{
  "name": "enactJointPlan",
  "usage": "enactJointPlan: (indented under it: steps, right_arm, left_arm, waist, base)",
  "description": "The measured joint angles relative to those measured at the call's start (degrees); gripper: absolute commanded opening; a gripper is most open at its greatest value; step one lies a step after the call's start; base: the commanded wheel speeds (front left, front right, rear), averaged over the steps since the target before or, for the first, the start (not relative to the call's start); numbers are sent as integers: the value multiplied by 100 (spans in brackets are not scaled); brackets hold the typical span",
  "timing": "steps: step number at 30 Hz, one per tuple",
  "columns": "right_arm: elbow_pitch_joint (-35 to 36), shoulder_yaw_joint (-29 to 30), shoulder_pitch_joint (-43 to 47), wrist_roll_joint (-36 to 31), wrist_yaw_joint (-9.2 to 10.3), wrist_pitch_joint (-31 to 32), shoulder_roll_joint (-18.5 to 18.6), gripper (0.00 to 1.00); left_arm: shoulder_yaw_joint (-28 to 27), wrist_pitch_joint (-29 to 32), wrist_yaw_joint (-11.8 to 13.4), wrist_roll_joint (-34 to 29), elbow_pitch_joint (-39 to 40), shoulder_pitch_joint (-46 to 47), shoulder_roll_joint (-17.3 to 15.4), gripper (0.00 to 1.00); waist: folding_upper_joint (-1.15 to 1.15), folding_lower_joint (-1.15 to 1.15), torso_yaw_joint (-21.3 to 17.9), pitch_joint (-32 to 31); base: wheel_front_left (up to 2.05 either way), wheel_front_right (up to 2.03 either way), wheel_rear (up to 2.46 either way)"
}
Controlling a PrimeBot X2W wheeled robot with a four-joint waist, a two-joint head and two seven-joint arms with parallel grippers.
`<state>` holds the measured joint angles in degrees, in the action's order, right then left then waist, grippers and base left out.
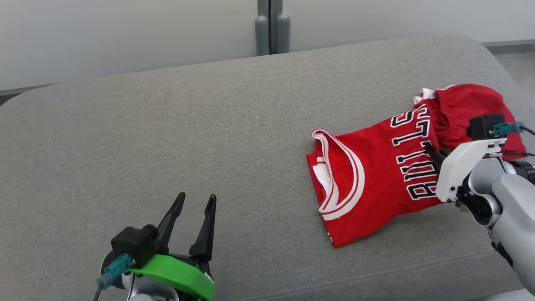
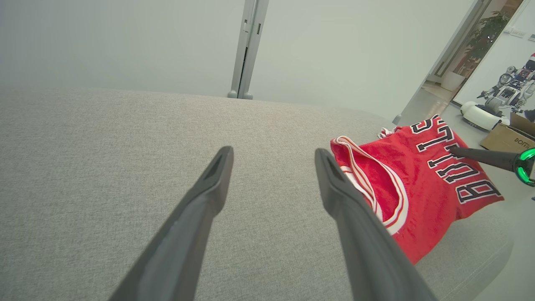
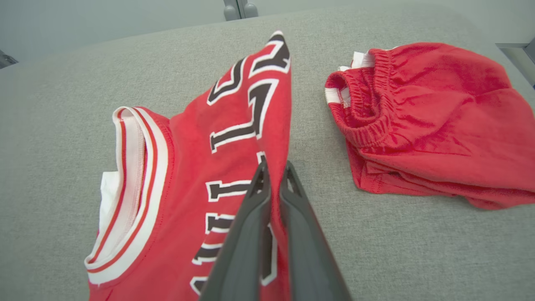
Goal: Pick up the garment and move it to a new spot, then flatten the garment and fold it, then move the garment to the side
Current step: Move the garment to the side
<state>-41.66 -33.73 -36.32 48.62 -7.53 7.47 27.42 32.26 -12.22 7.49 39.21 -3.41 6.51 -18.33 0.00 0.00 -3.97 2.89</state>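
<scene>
One red jersey (image 1: 384, 188) lies on the grey cushion (image 1: 167, 125), at about 3 o'clock from the middle of the head view. Its long axis runs from the collar (image 1: 338, 179) at 8 o'clock to the hem end at 2 o'clock, and the black lettering (image 1: 413, 154) runs across that line. Red shorts (image 1: 464, 104) sit at 1 o'clock from the jersey. In the right wrist view a strip of bare cushion separates the two.

The right gripper (image 1: 428, 147) meets the jersey on its 3 o'clock side, beside the lettering. In the right wrist view this gripper (image 3: 273, 171) has its jaws drawn almost together on a pinch of red cloth. The fabric stands up in a ridge between them and runs on towards 12 o'clock, so the right arm has hold of the jersey near its long edge.

The left gripper (image 1: 196, 196) hovers at 8 o'clock from the jersey, well apart from it, over bare cushion. Its jaws are spread wide and hold nothing. From its own wrist view the jersey lies at 3 o'clock.

The right arm is plainly the nearer one and looks set to carry the lift. The empty cushion towards 9 o'clock seems the likely new spot, so the carry would probably run along the jersey's long axis, collar end leading.
</scene>
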Motion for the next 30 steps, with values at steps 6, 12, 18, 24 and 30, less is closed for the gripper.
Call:
enactJointPlan:
  steps: [6, 12, 18, 24, 30]
  right_arm:
    - [-73, 93, -243, -73, 0, -35, 3, 0]
    - [-118, 120, -508, -142, 1, -60, -148, 0]
    - [-293, 235, -872, -254, 1, -105, -274, 0]
    - [-642, 472, -1354, -464, 1, -127, -279, 0]
    - [-860, 686, -1757, -616, 1, -99, -200, 0]
  left_arm:
    - [-1, -22, -18, -13, -15, 103, 8, 100]
    - [2, -30, -43, -38, -53, 210, 7, 100]
    - [30, -44, -77, -43, -79, 275, 1, 100]
    - [58, -36, -76, -43, -65, 303, -7, 100]
    - [67, -4, -42, -59, 14, 357, -37, 100]
  waist:
    - [0, 0, -490, 64]
    - [0, 0, -738, 259]
    - [0, 0, -756, 388]
    - [0, 0, -632, 393]
    - [0, 0, -613, 501]
  base:
    - [0, 0, 0]
    - [0, 0, 0]
    - [0, 0, 0]
    - [0, 0, 0]
    - [0, 0, 0]
